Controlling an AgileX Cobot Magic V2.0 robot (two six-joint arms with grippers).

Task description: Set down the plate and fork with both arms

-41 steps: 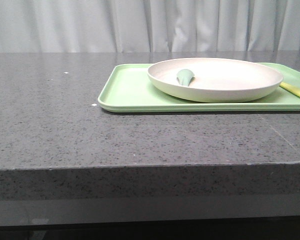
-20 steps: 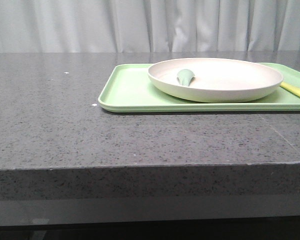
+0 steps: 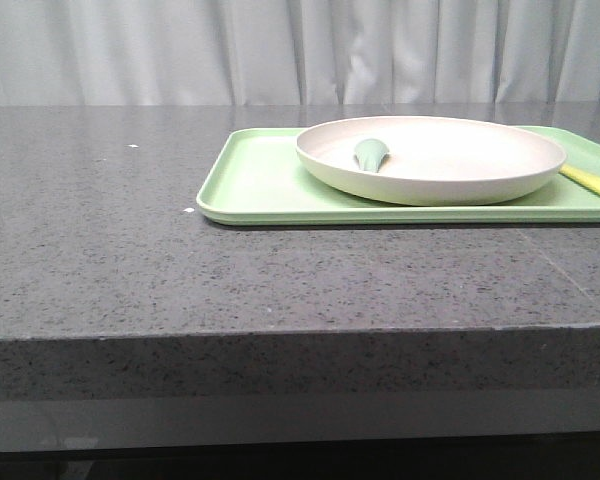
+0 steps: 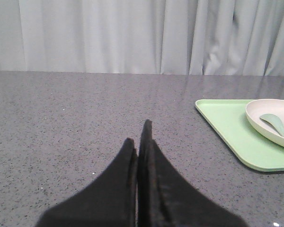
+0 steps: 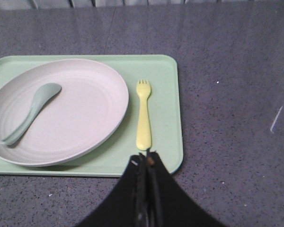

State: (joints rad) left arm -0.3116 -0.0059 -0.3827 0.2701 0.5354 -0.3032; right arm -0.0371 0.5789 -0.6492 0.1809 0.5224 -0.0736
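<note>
Both grippers, left (image 4: 138,137) and right (image 5: 146,158), are closed and empty. The fork (image 5: 143,115) lies just ahead of the right; its thin handle probably slips from a shallow pinch.

Curtained test bench (granite counter (image 3: 130,250))

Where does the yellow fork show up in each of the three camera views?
Front view: only the fork handle shows at the far right edge, on the green tray beside the plate.
Left wrist view: not in it; only the tray's left part, the plate edge and the spoon appear.
Right wrist view: whole fork, lying on the tray between the plate and the tray's rim.
Shared landmark: the grey-green spoon in the plate.
</note>
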